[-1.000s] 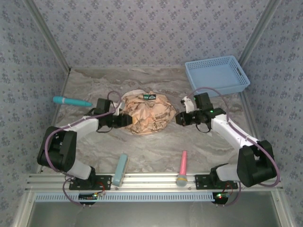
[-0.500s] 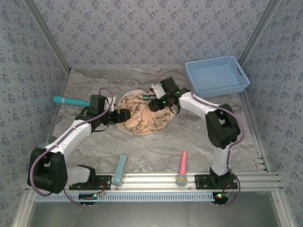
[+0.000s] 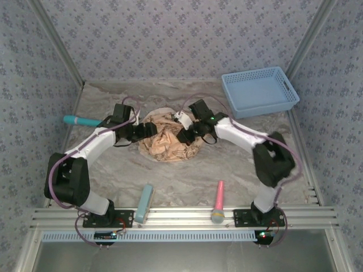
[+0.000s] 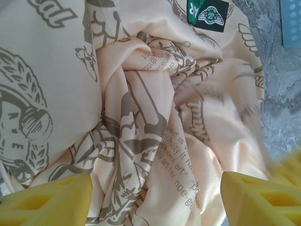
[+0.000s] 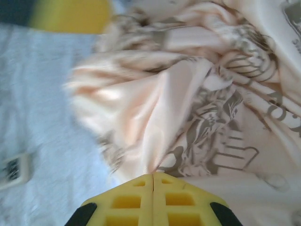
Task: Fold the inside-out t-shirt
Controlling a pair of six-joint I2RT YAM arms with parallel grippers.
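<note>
The inside-out t-shirt [image 3: 167, 141] lies crumpled in a heap near the middle of the counter [image 3: 227, 170], its dark label [image 4: 207, 14] facing up toward 12 o'clock. The left arm [image 3: 96, 141] reaches in from 9 o'clock; the left jaws stand released, yellow fingers [image 4: 47, 200] spread wide over the bunched cloth [image 4: 141, 117]. The right arm [image 3: 238, 133] comes in from 3 o'clock; the right jaws are clenched, fingers [image 5: 141, 202] pressed together on a fold of the shirt [image 5: 155, 108] that runs into their tips. A blue basket [image 3: 266, 107] sits at 2 o'clock from the shirt, well apart.
</note>
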